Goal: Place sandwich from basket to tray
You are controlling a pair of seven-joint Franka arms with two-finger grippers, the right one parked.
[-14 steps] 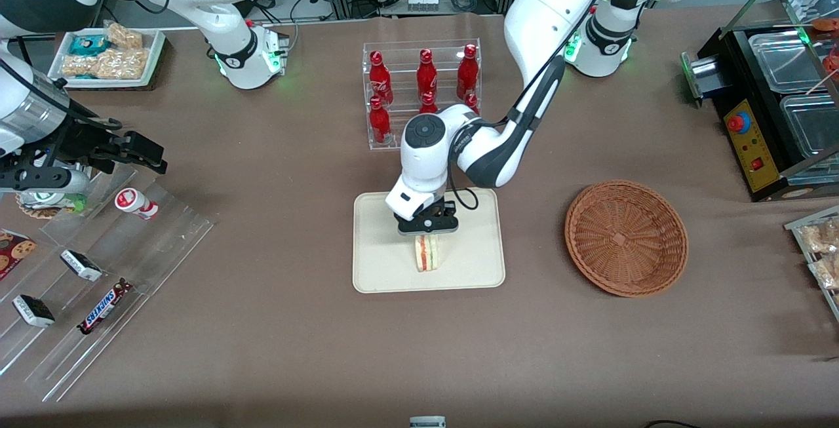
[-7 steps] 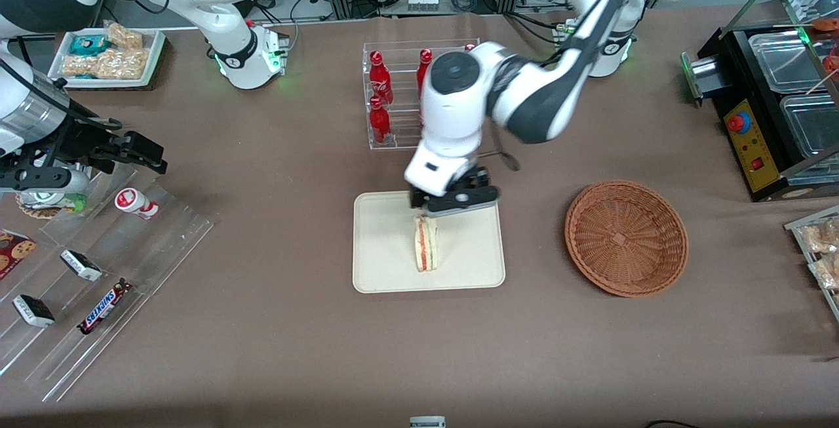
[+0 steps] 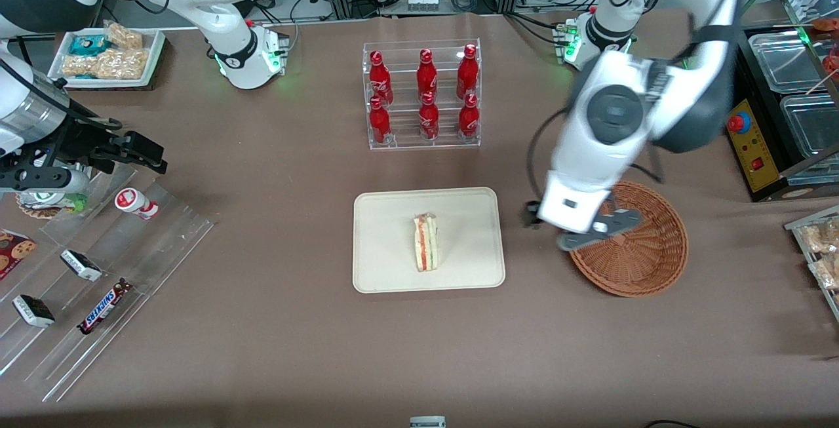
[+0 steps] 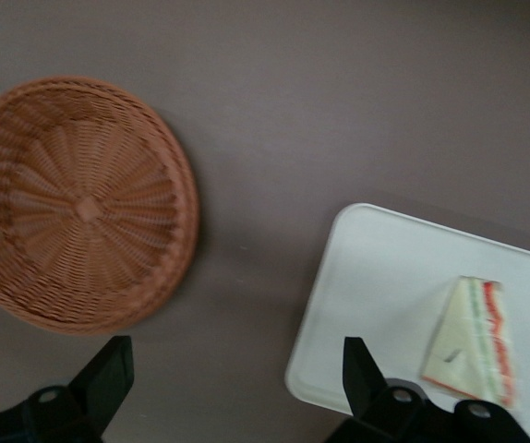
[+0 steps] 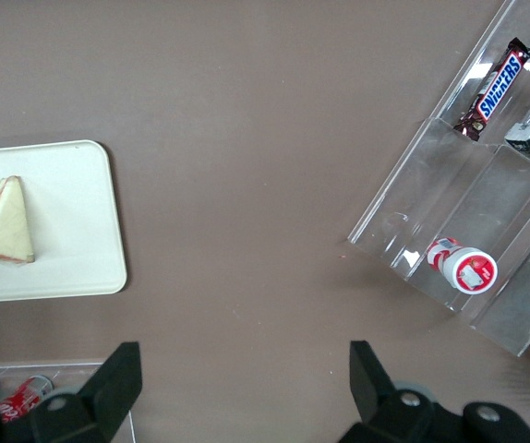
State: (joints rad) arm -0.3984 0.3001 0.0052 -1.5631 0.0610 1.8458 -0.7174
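One sandwich lies on the tray; basket empty.
Gripper, fingers spread and holding nothing, hangs above the basket's rim, seemingly clear of it; placement looks finished.

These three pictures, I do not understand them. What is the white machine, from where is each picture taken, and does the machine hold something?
The white machine is a robot arm. It ends in a gripper, a two-finger clamp, whose jaws are open and hold nothing. One picture looks down at the table from the front. The other two come from cameras on the wrists of the two arms, looking past the dark fingers. On the brown table a sandwich lies on a cream tray. Beside the tray, toward the working arm's end, is an empty wicker basket, and the gripper hangs above its rim. Farther from the front camera stands a clear rack of red bottles.
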